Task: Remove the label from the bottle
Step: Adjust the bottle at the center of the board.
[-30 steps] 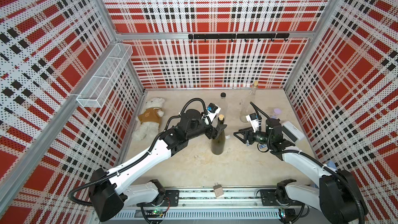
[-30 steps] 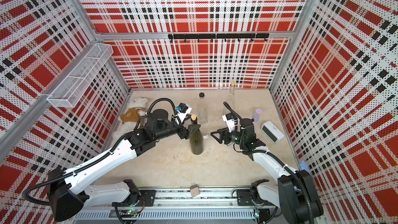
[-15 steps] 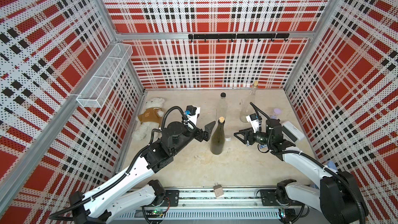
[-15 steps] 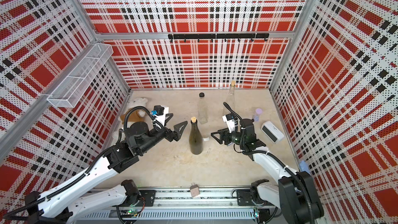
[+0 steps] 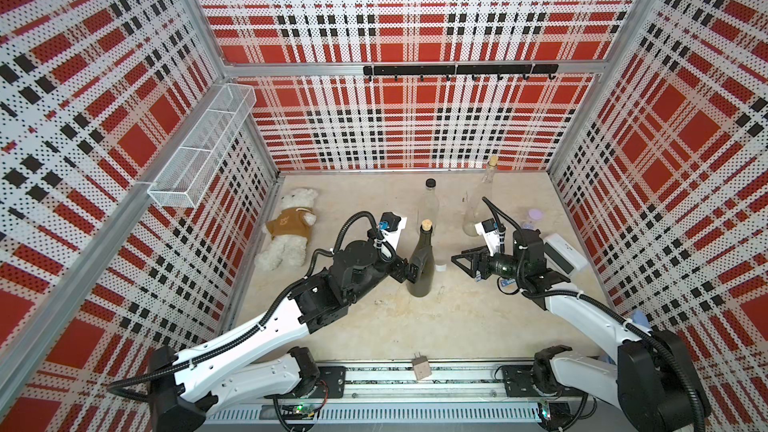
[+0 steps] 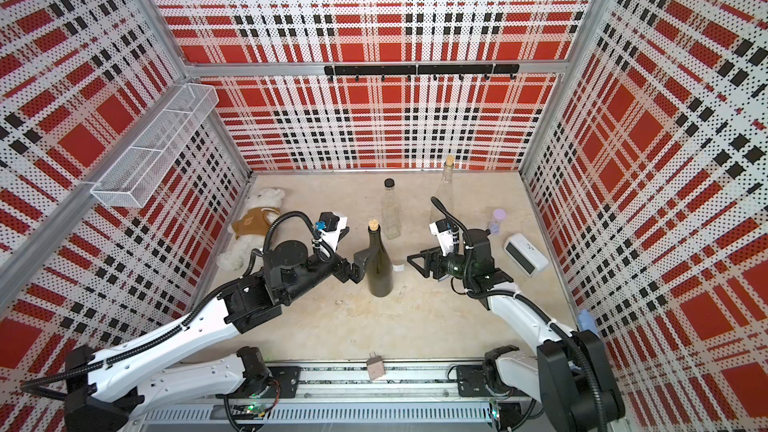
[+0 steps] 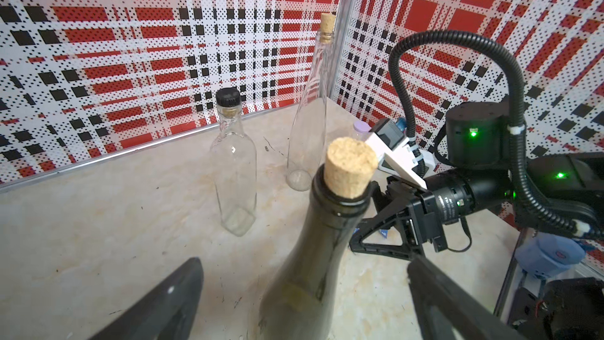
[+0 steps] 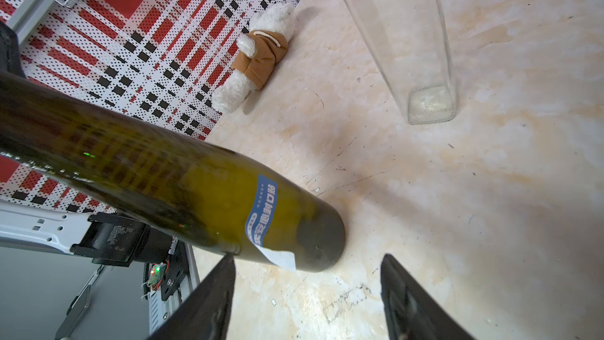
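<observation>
- Back beside the green bottle (image 5: 420, 274) comes the left tool (image 7: 304, 263). Half a second ago it hung clear of the bottle on the bear's side, and a second ago it was up at the neck.
- Its jaws now stand wide apart, one on each side of the bottle's neck. The left wrist view shows a gap on both sides.
- Over on the bottle's far side the right tool (image 6: 417, 266) has not shifted. Its jaws are parted with nothing between them, aimed at the bottle and near it but apart.
- That bottle stands upright on the desk (image 5: 415, 326) between the two tools, with a cork (image 7: 351, 166) in its neck.
- One label (image 8: 261, 210): blue, low on the bottle near its base, facing the right tool. A white corner curls off its lower end.
- Three bottles in all. Behind the green one stand a square clear bottle (image 7: 233, 171) with a black cap and a tall clear bottle (image 7: 309, 119) with its own cork.
- One teddy bear (image 5: 289, 230) lies beyond the left tool from the bottle, and one white box (image 5: 565, 257) lies beyond the right tool.
- Hard to make out:
  - The label is hidden in both top views.
  - A small white scrap (image 5: 439, 267) sits just beside the bottle there, and I cannot tell what it is.
  - The label's print is too small to read.
  - The right wrist view cuts off the bottle's neck.
</observation>
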Robot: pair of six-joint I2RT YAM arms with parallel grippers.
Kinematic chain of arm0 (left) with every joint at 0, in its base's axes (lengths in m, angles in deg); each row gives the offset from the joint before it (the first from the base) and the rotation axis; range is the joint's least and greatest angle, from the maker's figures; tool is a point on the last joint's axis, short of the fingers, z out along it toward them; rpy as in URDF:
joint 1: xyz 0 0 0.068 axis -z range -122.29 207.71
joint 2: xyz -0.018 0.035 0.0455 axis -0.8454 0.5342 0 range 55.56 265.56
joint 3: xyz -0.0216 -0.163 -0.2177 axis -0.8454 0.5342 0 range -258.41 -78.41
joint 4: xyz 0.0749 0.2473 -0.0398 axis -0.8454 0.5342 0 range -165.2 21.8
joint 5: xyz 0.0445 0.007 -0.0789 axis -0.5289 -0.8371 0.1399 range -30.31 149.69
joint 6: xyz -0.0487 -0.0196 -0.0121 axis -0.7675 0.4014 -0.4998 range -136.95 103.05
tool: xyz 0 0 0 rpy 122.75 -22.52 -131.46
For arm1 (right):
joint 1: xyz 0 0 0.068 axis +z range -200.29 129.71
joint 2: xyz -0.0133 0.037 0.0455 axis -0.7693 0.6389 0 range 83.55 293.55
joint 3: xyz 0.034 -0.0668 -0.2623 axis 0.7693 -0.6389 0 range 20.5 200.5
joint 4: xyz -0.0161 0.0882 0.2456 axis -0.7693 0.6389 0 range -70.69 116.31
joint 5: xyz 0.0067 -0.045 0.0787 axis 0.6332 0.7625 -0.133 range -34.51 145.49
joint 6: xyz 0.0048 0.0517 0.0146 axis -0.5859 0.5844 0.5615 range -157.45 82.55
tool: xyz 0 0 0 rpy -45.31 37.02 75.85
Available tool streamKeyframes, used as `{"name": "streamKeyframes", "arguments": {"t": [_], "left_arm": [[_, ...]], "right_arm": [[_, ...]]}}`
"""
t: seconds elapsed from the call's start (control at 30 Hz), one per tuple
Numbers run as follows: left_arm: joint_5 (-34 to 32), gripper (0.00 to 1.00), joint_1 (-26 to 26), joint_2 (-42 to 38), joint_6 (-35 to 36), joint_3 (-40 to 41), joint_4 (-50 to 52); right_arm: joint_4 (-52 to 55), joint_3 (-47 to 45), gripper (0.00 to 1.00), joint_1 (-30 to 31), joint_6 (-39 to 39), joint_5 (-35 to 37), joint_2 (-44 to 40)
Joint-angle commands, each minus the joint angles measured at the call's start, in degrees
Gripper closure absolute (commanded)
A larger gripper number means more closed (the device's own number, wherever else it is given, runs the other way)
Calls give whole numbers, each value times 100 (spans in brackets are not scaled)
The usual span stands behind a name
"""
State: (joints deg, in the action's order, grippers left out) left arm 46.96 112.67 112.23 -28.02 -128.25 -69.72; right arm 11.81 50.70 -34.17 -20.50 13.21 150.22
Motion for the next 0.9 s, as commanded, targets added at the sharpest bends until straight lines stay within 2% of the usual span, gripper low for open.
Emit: {"name": "streamKeyframes", "arguments": {"t": [0.0,0.27,0.73,0.87], "left_arm": [[-144,0,10,117,42,-73,-90],[-74,3,40,673,121,-352,-383],[-288,31,41,1038,260,-491,-613],[-208,34,-19,1108,271,-515,-670]], "right_arm": [[-212,83,28,24,-131,49,-97],[-67,3,29,21,-177,166,-293],[-5,-64,29,-50,-228,177,-377],[-3,-58,29,-73,-228,167,-356]]}}
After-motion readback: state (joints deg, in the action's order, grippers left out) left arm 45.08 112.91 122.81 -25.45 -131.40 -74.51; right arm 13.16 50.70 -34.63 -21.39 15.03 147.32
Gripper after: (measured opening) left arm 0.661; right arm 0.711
